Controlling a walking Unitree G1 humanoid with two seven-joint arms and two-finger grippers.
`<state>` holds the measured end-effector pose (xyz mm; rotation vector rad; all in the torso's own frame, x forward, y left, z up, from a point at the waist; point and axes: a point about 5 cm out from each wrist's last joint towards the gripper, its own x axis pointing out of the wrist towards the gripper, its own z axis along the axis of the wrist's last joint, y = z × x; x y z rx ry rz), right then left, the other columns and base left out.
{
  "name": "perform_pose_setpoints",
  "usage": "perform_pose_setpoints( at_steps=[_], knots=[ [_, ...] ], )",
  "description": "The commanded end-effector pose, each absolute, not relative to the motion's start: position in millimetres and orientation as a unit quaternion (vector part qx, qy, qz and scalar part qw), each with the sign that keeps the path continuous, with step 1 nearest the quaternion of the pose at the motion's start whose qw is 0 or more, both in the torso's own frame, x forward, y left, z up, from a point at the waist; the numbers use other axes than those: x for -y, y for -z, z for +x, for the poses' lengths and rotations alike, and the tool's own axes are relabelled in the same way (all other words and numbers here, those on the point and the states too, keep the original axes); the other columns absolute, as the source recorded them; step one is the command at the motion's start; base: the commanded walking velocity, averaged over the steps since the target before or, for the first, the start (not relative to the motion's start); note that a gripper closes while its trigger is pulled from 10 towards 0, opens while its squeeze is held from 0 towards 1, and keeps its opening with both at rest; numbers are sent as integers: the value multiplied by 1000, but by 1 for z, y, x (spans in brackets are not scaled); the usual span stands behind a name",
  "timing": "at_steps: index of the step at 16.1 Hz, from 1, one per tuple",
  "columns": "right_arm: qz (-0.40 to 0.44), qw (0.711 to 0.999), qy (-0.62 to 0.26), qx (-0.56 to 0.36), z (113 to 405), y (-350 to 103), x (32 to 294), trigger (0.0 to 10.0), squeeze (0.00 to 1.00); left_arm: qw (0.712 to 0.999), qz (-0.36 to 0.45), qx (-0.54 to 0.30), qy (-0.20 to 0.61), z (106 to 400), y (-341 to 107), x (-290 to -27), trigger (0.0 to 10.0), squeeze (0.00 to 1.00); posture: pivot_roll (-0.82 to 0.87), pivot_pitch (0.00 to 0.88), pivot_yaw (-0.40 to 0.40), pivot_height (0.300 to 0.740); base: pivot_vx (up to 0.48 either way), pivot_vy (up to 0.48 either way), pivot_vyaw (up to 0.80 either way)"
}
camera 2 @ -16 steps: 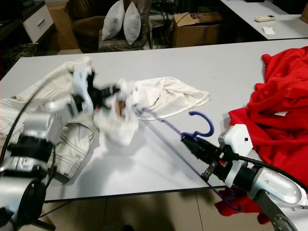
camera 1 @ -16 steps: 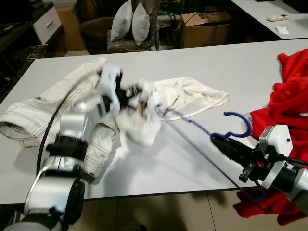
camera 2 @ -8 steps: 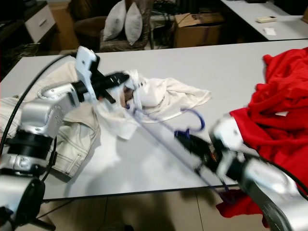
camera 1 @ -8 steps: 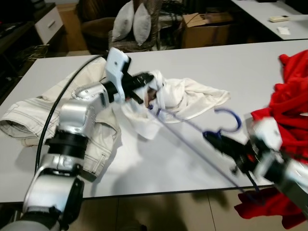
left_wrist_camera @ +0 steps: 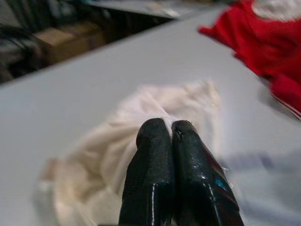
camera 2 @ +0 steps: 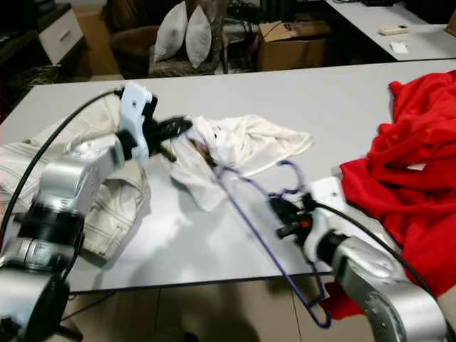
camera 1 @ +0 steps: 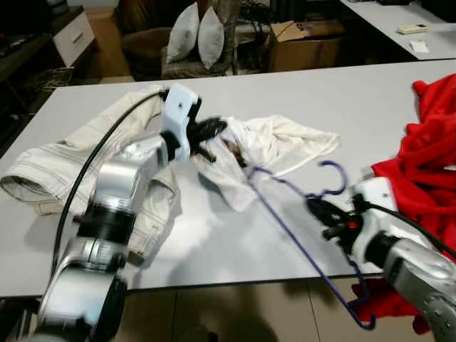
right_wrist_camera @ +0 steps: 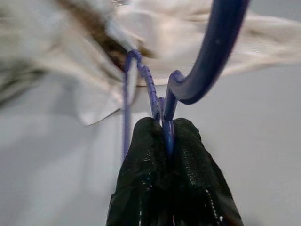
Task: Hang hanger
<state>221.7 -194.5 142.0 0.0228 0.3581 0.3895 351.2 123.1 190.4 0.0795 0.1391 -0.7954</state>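
Observation:
A blue wire hanger lies tilted over the white table, its hook up and one end tucked into a crumpled white garment. My right gripper is shut on the hanger's neck just below the hook, near the table's front right. My left gripper is shut on a fold of the white garment and holds that part lifted off the table. In the left wrist view the black fingers press together with white cloth pinched at their tips.
A pair of beige trousers is spread over the table's left side under my left arm. A heap of red cloth covers the right edge and hangs over the front. Behind the table stand a chair with pillows and a cardboard box.
My right gripper has carried the hanger left, towards the garment, and tilted it. My left gripper has swung right and lifted the white garment's edge over the hanger's end.

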Motion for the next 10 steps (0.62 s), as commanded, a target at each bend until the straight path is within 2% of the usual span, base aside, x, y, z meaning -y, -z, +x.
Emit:
perform_pose_setpoints(
  at_steps=[1, 2, 3, 4, 5, 6, 7, 8, 10],
  knots=[
    [4, 969, -137, -204, 221, -133, 210, 10000, 0, 912, 46, -70, 402, 347, -194, -121, 0, 0, -39, 0, 102, 740, 0, 0, 0],
    [7, 979, -105, -178, 226, -142, 220, 10000, 0, 890, 55, -99, 442, 335, -184, -117, 0, 0, -46, 0, 102, 740, 0, 0, 0],
    [9, 985, -105, -134, 230, -158, 223, 10000, 0, 867, 70, -139, 474, 324, -172, -117, 5059, 0, -51, 0, 100, 740, 0, 0, 0],
    [5, 986, -120, -113, 231, -167, 222, 10000, 0, 857, 83, -156, 484, 321, -166, -119, 10000, 0, -54, 0, 97, 740, 0, 0, 0],
    [-7, 984, -145, -99, 231, -173, 220, 10000, 0, 849, 95, -162, 495, 318, -162, -120, 10000, 0, -56, 0, 91, 740, 0, 0, 0],
    [-15, 982, -162, -98, 231, -176, 219, 10000, 0, 837, 92, -165, 513, 314, -161, -119, 10000, 835, -57, 0, 84, 740, 0, 0, 0],
    [-20, 980, -169, -103, 230, -175, 219, 10000, 0, 835, 82, -165, 519, 311, -162, -118, 10000, 1000, -57, 0, 81, 740, 0, 0, 0],
    [-22, 978, -173, -112, 228, -173, 220, 10000, 0, 831, 78, -165, 525, 308, -162, -118, 10000, 1000, -59, 0, 77, 740, 0, 0, 0],
    [-29, 976, -171, -135, 223, -166, 224, 10000, 0, 797, 81, -170, 574, 294, -163, -122, 10000, 1000, -62, 0, 75, 740, 0, 0, 0]
  ],
)
